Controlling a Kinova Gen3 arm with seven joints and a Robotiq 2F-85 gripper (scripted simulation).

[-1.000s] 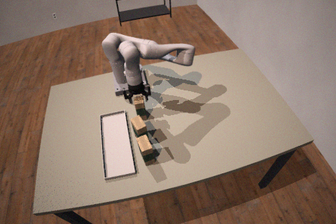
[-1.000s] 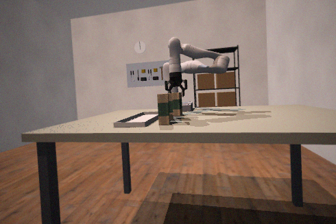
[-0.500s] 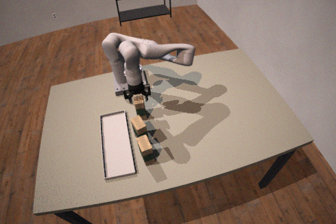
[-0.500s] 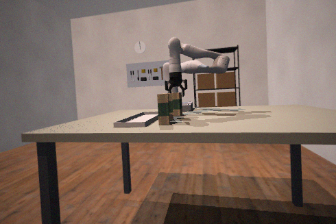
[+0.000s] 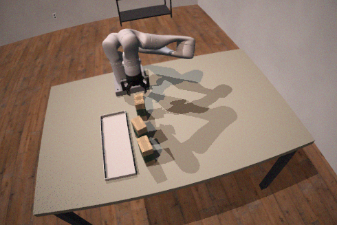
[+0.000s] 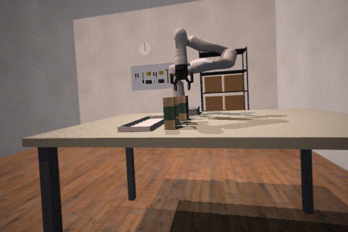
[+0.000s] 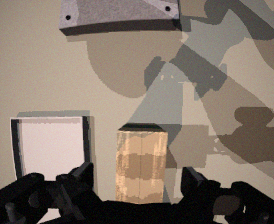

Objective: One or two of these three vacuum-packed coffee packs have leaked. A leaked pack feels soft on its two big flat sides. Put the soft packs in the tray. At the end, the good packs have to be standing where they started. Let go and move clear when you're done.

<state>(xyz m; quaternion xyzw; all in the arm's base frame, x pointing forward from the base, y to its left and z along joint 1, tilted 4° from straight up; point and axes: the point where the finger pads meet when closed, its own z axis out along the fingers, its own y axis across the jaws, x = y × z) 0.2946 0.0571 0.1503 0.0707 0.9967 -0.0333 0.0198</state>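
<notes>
On the table (image 5: 241, 85), the Kinova arm's gripper (image 5: 135, 87) hung with its jaws spread wide and holding nothing, directly above the nearest of three upright coffee packs (image 5: 139, 101), which stood apart from the fingers below the gap. The two other packs (image 5: 139, 125) (image 5: 145, 145) continued the row away from the arm's base (image 5: 119, 91), with the long tray (image 5: 117, 145) lying to one side of the jaws, parallel to the row. In the wrist view the pack (image 7: 142, 163) sat centred between the fingers, the bare tabletop on either flank seemingly leaving room for a straight descent.
</notes>
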